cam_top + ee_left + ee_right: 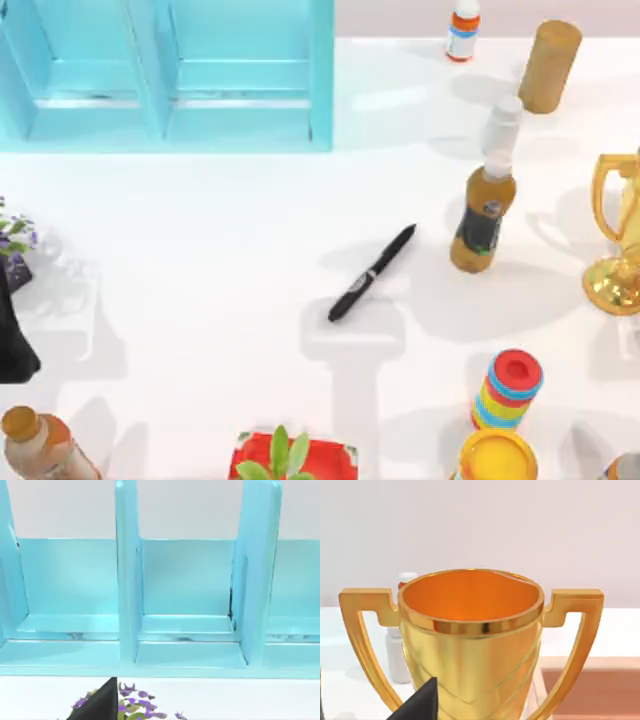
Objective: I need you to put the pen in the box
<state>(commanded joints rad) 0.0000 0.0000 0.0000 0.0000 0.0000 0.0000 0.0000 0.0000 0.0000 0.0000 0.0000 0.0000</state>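
Nearest the overhead camera stand the tall things: a brown glass bottle with a white cap and dark label [484, 222] right of centre, and a shiny gold trophy cup with two handles [617, 240] at the right edge. Between them and the middle of the white bench [200, 260] lies the slim black pen with a clip [372, 273], flat and slanted, well apart from the large light-blue box with inner dividers [165, 75] at the far left. One pen, one box; around them I count two brown bottles, the second [38, 447] at the near left, two small white-capped bottles, one plain white and one with an orange-and-blue label [462, 30], one cork-coloured cylinder [549, 66], one rainbow-striped stack of rings [507, 390], one yellow round lid [497, 458], one red planter with a green plant [293, 457] and one purple-flowered plant [14, 240]. A dark part of the left arm [12, 340] sits at the left edge.

Judging by its build, the pen should be light, stiff and smooth, apt to roll; mid-barrel, across its width, looks the best hold.

From the left wrist, the box's compartments face the camera beyond the purple flowers; I cannot tell the left pincer's state.

From the right wrist, the trophy looms close; the right pincer's state cannot be told either.
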